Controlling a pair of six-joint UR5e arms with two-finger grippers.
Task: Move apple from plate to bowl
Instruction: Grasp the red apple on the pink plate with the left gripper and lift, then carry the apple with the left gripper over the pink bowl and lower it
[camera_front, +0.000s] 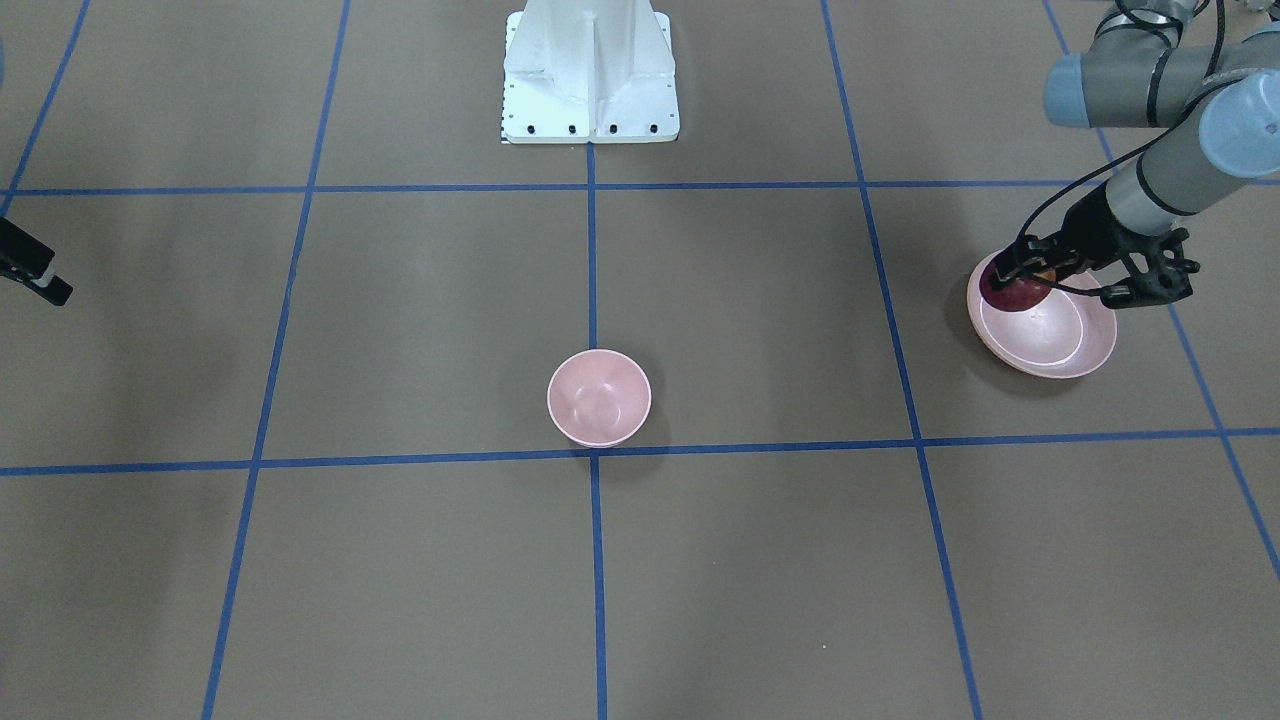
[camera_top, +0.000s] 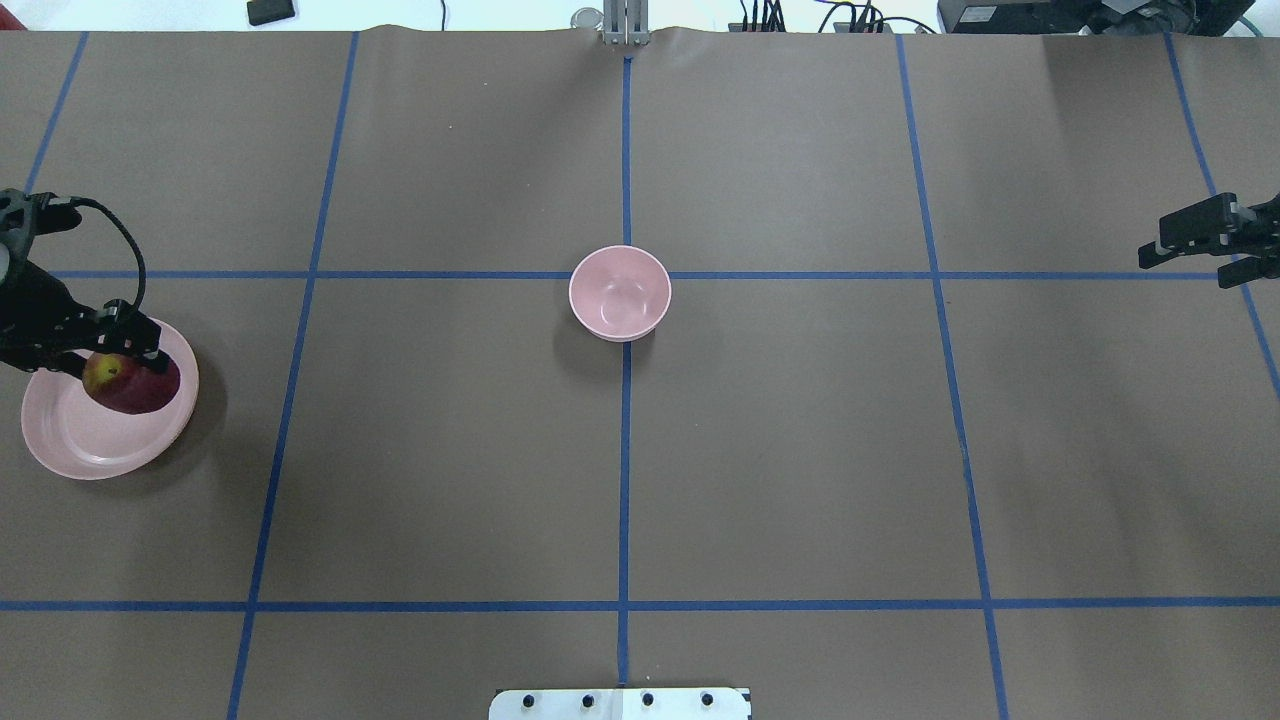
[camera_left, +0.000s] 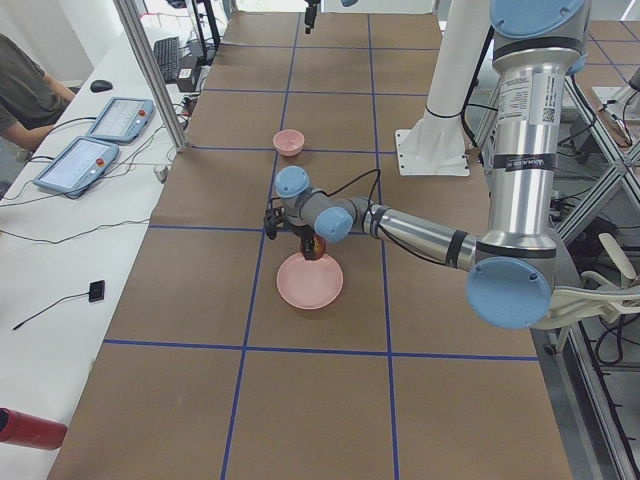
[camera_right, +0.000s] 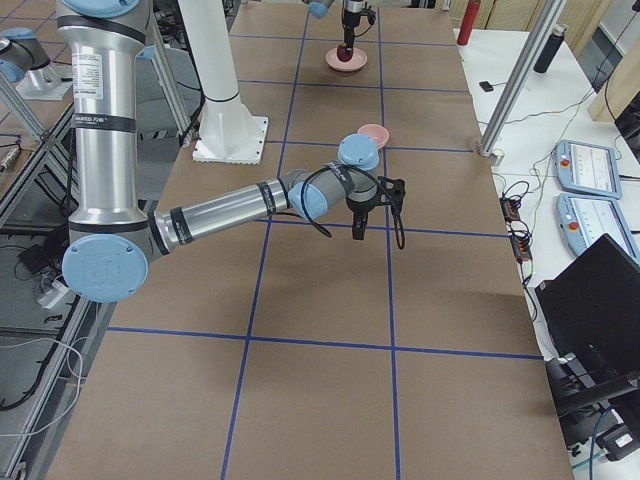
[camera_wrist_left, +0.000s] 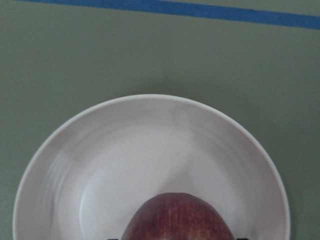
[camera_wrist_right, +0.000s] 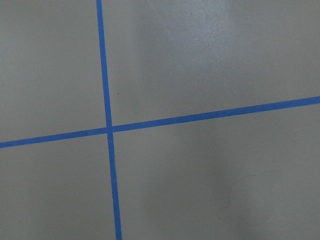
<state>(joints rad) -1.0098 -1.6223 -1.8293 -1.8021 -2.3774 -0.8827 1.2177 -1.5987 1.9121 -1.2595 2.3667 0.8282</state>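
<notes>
The dark red apple (camera_top: 132, 385) with a yellow patch is over the far edge of the pale pink plate (camera_top: 80, 440), at the table's left end. My left gripper (camera_top: 118, 352) is shut on the apple (camera_front: 1014, 293) and holds it just above the plate (camera_front: 1060, 345). In the left wrist view the apple (camera_wrist_left: 177, 220) fills the bottom centre, with the plate (camera_wrist_left: 150, 145) under it. The small pale pink bowl (camera_top: 620, 293) stands empty at the table's centre, far from the left gripper. My right gripper (camera_top: 1152, 250) hovers open and empty at the right end.
The robot's white base (camera_front: 590, 75) stands at the near middle edge. Blue tape lines (camera_top: 625, 450) divide the brown table cover. Tablets (camera_left: 105, 140) and an operator (camera_left: 25, 95) are beyond the table's far edge.
</notes>
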